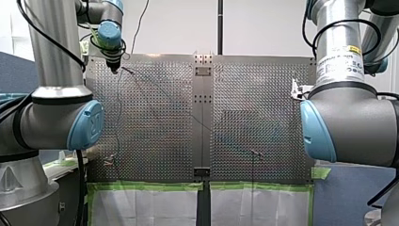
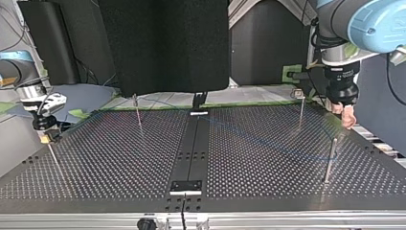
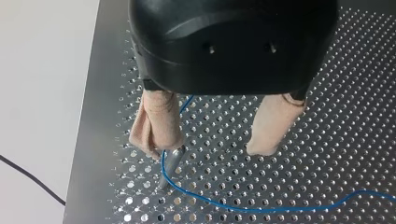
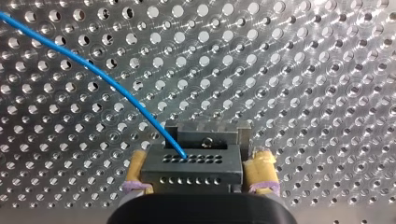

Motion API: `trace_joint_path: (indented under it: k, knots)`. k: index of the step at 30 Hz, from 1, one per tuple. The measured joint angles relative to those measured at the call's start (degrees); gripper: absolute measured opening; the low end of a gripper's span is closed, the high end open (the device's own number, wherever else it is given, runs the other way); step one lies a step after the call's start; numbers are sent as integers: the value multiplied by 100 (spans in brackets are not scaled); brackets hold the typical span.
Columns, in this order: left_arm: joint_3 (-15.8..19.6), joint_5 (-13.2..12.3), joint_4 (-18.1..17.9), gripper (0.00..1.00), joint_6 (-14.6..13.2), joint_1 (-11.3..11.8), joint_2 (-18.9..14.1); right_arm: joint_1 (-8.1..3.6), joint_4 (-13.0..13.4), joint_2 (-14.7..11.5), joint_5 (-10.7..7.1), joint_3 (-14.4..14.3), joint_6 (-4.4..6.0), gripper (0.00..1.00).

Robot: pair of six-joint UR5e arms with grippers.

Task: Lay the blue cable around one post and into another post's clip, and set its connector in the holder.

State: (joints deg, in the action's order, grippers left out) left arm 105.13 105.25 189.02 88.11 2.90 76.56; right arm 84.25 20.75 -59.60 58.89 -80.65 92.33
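The thin blue cable [image 3: 243, 210] bends around a metal post [image 3: 169, 167] that stands right at one beige pad of my left gripper [image 3: 208, 149]. This gripper is open, with only bare plate between its fingers [image 3: 273, 123]. The cable's [image 4: 107, 81] other end enters the dark connector [image 4: 191, 169], which sits against the grey holder [image 4: 212, 133]. My right gripper [image 4: 200, 158] is closed, its yellow pads [image 4: 260, 168] flanking the connector on both sides. In the top view my left gripper [image 2: 346, 114] hangs at the right, near a post [image 2: 330, 160], and my right gripper [image 2: 47, 125] is at the left edge.
More thin posts [image 2: 138, 112] [image 2: 301, 111] stand on the perforated plate [image 2: 119, 158], toward the arms. A dark centre strip [image 2: 194, 148] splits the plate. Green tape [image 1: 150, 186] marks the plate's near edge in the front view. A black cord [image 3: 32, 179] lies off the plate beside my left gripper.
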Motion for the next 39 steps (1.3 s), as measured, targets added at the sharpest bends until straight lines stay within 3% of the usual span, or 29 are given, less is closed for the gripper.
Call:
trace_joint_path:
  k: [16,23,29,34,39]
  knots:
    - [14,-14,-8,100,-11,-25,1,0,-1,4,0,0,-3,89]
    - [251,-290,-237,100,-236,-87,18,0,10,3,0,0,8,89]
    - [553,-593,-532,100,-429,-326,241,0,50,2,5,0,19,89]
    - [803,-831,-787,100,-260,-574,488,0,52,1,2,0,23,89]
    - [1069,-761,-1047,100,-4,-836,751,-1,45,-2,0,0,23,89]
